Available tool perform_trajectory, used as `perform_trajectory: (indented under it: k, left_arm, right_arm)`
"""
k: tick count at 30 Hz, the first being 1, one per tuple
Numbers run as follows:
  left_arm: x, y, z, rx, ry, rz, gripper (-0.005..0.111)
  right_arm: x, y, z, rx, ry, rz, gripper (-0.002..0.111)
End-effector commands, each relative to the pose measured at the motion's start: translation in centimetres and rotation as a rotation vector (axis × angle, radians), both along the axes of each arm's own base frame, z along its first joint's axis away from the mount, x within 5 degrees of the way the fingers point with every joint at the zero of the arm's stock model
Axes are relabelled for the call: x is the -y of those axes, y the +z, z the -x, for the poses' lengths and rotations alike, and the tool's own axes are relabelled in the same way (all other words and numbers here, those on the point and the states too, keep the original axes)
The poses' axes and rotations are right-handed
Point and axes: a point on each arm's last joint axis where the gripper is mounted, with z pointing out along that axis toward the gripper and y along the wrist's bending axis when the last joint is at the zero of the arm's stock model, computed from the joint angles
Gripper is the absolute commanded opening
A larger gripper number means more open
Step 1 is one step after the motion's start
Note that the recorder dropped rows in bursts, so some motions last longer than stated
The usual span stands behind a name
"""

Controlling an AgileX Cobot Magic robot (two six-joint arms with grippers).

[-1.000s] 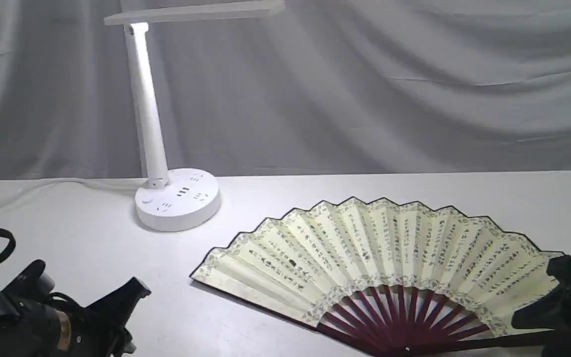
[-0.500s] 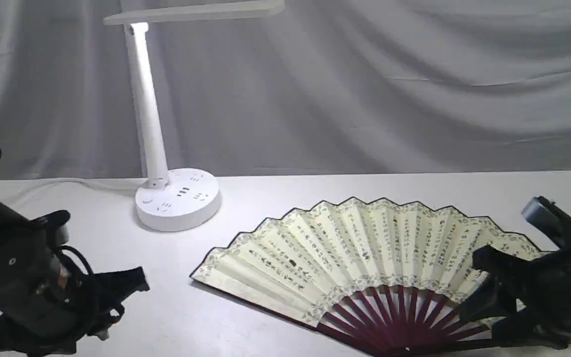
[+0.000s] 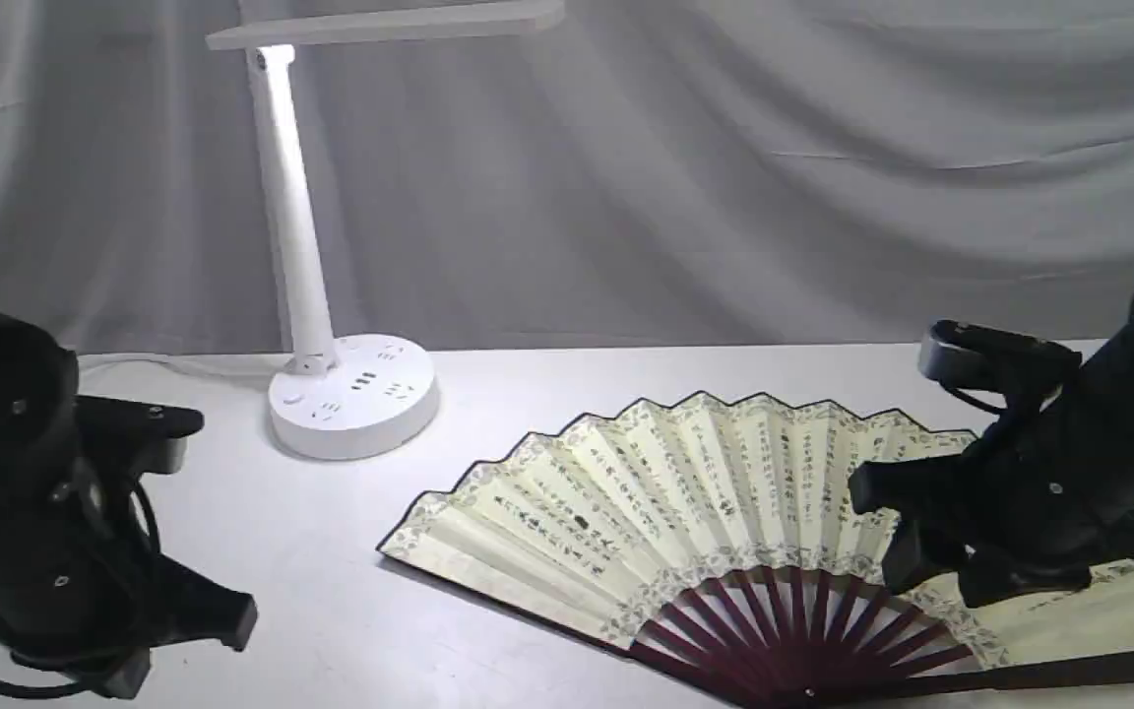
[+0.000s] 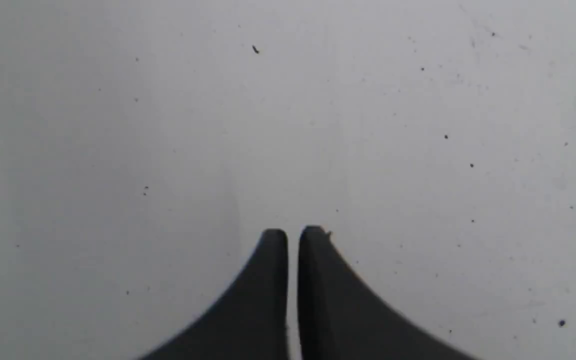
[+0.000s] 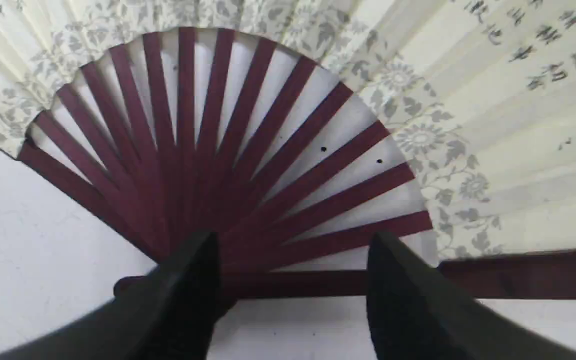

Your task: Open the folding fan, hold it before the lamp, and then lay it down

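Behind the worktop's back edge hangs a creased grey cloth [image 3: 774, 197]. The white worktop [image 3: 528, 394] carries the folding fan [image 3: 685, 492], spread wide and lying flat toward the front right corner, maroon ribs meeting at the front edge. The lamp [image 3: 291, 246] stands lit near the back left, well apart from the fan, its cord [image 3: 183, 364] trailing along the back edge. The right gripper [image 5: 293, 240] is over the ribs, fingers spread, gripping nothing; the left gripper [image 4: 293, 235], near the front left corner, has fingers almost together over bare surface
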Motion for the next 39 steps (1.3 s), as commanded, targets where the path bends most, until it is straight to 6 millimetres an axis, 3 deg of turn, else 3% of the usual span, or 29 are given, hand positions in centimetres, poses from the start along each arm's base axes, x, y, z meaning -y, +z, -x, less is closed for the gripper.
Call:
perform_trajectory:
  k: [1, 8, 12, 17, 22, 28, 35, 39]
  left_arm:
    - [-2.2, 0.4, -0.4, -0.01, 0.045, 0.04, 0.0]
    - [-6.0, 0.4, -0.8, -0.011, 0.175, 0.041, 0.0]
    - [-6.9, 0.4, -0.7, -0.022, 0.199, 0.036, 0.0]
    - [-7.0, 0.4, -0.8, -0.018, 0.189, 0.02, 0.0]
    - [-7.0, 0.4, -0.7, -0.02, 0.189, 0.019, 0.0]
    - [-7.0, 0.4, -0.8, -0.016, 0.186, 0.02, 0.0]
    - [-7.0, 0.8, -0.9, 0.015, 0.162, 0.023, 0.0]
    - [-7.0, 2.3, -0.8, 0.08, 0.16, 0.032, 0.0]
  right_arm:
    - [-0.1, 0.7, -0.2, 0.012, 0.006, 0.044, 0.046]
    - [0.3, 0.5, 0.0, -0.006, 0.039, 0.091, 0.046]
    - [0.6, 0.5, 0.1, -0.018, 0.038, 0.124, 0.043]
    - [0.7, 0.4, 0.1, -0.026, 0.038, 0.126, 0.021]
    - [2.4, 0.4, 0.3, -0.042, 0.0, 0.134, 0.0]
    - [5.2, 0.2, 1.1, -0.1, -0.021, 0.193, 0.0]
    - [5.4, 0.2, 1.3, -0.126, -0.002, 0.219, 0.0]
    - [5.5, 0.2, 1.5, -0.14, 0.004, 0.224, 0.0]
